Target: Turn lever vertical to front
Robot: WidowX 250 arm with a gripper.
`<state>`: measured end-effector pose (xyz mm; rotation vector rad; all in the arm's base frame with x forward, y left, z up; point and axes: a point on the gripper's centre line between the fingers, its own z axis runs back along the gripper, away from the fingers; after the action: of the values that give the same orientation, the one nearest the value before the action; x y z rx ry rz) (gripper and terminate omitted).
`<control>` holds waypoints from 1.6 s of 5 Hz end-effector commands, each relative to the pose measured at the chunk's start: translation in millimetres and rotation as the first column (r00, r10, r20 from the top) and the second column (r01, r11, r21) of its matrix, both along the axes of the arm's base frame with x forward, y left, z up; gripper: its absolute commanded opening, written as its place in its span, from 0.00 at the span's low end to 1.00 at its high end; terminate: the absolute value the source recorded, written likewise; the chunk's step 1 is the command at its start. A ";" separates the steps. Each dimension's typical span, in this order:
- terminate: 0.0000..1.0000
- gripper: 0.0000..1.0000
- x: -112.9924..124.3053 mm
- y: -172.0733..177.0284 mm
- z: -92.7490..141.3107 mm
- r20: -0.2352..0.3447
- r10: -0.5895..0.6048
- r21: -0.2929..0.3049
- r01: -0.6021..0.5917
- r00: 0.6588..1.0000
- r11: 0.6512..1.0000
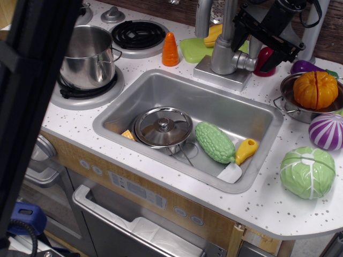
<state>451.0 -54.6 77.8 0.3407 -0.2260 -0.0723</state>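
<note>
The faucet's thick grey body (pixel 222 53) stands on its base plate behind the sink (pixel 268 115). A short round stub (pixel 245 61) sticks out of its right side. The lever (pixel 253 52) shows as a narrow grey bar rising from the stub, its upper part hidden behind my gripper. My black gripper (pixel 261 43) hangs tilted just above and right of the stub, its two fingers apart and straddling the lever's top. Whether a finger touches the lever I cannot tell.
A dark red object (pixel 266 63) sits just behind the lever. A bowl with an orange pumpkin (pixel 316 90) stands to the right, with a purple onion (pixel 327 131) and a green cabbage (pixel 307 171) nearer. In the sink lie a pot lid (pixel 163 127), a green gourd (pixel 214 142) and a spatula (pixel 239 159). A pot (pixel 88 56) sits on the stove.
</note>
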 end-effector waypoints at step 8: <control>0.00 0.00 30.6 5.6 48.6 0.245 0.007 -0.125 0.024 0.969 0.992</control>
<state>476.3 -48.6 94.8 0.2139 -0.4037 0.0157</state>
